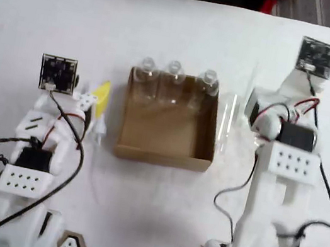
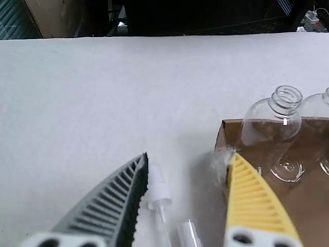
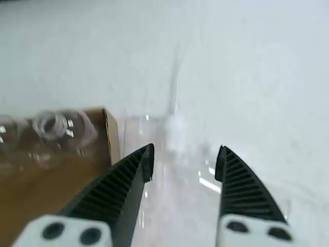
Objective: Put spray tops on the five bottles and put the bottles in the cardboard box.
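The cardboard box [image 1: 165, 143] sits mid-table with three clear, topless bottles [image 1: 172, 80] standing along its far wall. My left gripper [image 2: 188, 157] is open just left of the box, and a white spray top [image 2: 157, 188] lies on the table between its grey and yellow fingers. This spray top [image 1: 102, 126] rests beside the box's left wall. My right gripper [image 3: 185, 150] is open over a clear bottle [image 1: 227, 125] lying right of the box. Just beyond it lies another spray top [image 3: 175, 128] with its thin tube pointing away.
White cloth covers the table [image 1: 169, 28], with broad free room behind and in front of the box. A small clear cap [image 2: 187, 229] lies near the left spray top. The right arm [image 1: 286, 161] stands close to the box's right side.
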Controlling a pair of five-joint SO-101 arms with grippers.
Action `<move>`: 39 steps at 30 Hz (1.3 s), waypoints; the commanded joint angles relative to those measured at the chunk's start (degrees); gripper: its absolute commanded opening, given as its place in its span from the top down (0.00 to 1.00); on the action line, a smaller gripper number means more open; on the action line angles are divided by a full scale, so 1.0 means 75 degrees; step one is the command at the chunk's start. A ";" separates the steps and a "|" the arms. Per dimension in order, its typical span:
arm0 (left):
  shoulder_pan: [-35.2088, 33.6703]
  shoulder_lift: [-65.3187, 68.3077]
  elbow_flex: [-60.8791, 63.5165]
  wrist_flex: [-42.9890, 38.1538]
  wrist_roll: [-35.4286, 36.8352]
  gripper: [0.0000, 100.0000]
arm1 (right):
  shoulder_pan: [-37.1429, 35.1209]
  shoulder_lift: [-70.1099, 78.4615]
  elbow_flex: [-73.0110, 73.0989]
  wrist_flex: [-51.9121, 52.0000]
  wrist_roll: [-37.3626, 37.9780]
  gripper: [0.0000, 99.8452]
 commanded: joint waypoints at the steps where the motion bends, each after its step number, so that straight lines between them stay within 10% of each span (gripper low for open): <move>1: 0.0053 -0.0135 -0.0035 -0.0211 -0.0105 0.77 | 0.0064 0.0744 -0.1172 0.3077 0.0117 0.83; 9: 0.0053 -0.0135 -0.0035 -0.0199 -0.0105 0.77 | 0.0815 0.1776 -0.1348 0.2807 0.0223 0.83; 14: 0.0053 -0.0135 -0.0035 -0.0211 -0.0105 0.77 | 0.0662 0.2045 -0.1348 0.2163 0.4196 0.83; 24: 0.0053 -0.0135 -0.0035 -0.0223 -0.0117 0.77 | 0.0346 0.3698 -0.2403 0.2256 0.6541 0.83; 39: 0.0053 -0.0135 -0.0035 -0.0223 -0.0117 0.77 | 0.0229 0.6183 -0.4009 0.2421 0.7115 0.83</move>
